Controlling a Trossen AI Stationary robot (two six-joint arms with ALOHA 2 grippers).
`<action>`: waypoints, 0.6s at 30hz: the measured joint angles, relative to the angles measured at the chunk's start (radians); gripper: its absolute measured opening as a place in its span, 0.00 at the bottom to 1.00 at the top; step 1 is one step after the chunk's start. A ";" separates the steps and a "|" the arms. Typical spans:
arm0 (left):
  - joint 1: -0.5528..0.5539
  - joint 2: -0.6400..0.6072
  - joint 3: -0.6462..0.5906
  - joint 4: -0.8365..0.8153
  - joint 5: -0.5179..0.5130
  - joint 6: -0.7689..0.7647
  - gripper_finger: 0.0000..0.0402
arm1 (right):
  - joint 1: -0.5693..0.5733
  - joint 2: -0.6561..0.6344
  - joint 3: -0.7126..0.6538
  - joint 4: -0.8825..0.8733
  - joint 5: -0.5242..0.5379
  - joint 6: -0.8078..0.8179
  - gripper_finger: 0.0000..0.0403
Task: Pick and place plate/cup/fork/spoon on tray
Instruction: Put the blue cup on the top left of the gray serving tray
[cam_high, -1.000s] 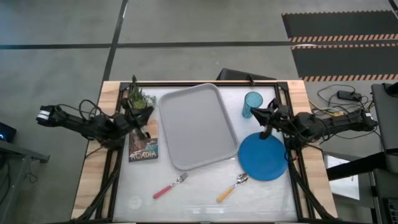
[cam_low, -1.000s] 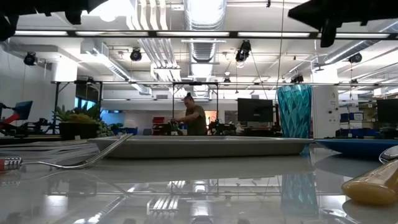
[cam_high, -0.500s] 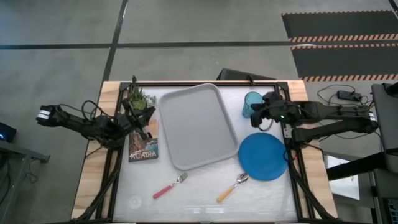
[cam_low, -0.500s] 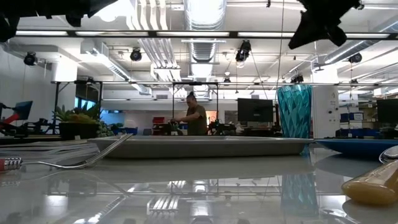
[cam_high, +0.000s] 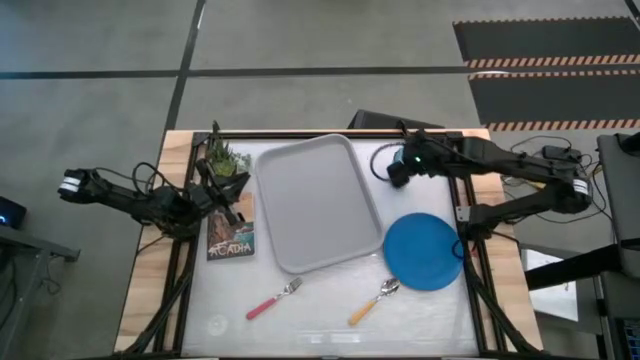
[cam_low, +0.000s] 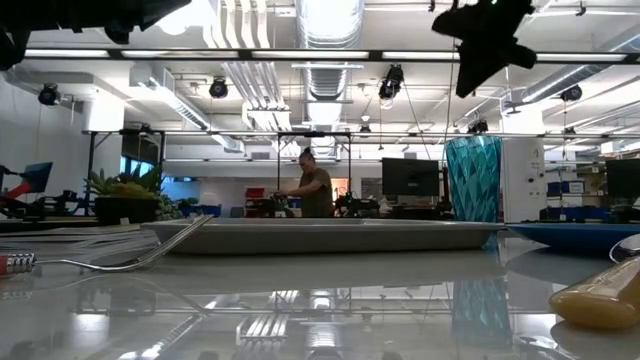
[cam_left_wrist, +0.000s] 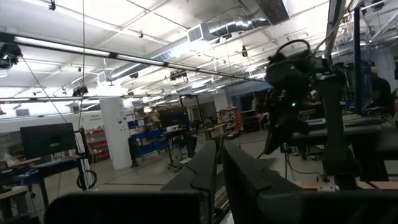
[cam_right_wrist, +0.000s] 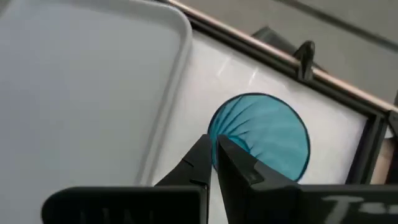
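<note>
Upper right of the high view: right gripper (cam_high: 397, 172), jaws pressed together, directly above the upright cup (cam_right_wrist: 267, 135) just right of the empty tray (cam_high: 315, 205), far from the left arm.

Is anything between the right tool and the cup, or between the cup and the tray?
Nothing visible. The right tool hangs just above the cup, its fingers together, with only air between them. The cup stands on the table right beside the tray, and bare tabletop is all that separates them.
</note>
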 joint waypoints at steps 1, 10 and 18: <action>0.000 0.000 0.000 0.000 0.000 0.000 0.03 | -0.020 0.016 0.006 -0.002 -0.027 -0.013 0.03; 0.000 0.001 0.000 0.000 0.000 0.000 0.03 | -0.150 0.121 0.019 -0.003 -0.178 -0.119 0.03; 0.000 -0.002 -0.011 0.000 0.000 0.000 0.03 | -0.170 0.125 0.019 -0.001 -0.212 -0.109 0.17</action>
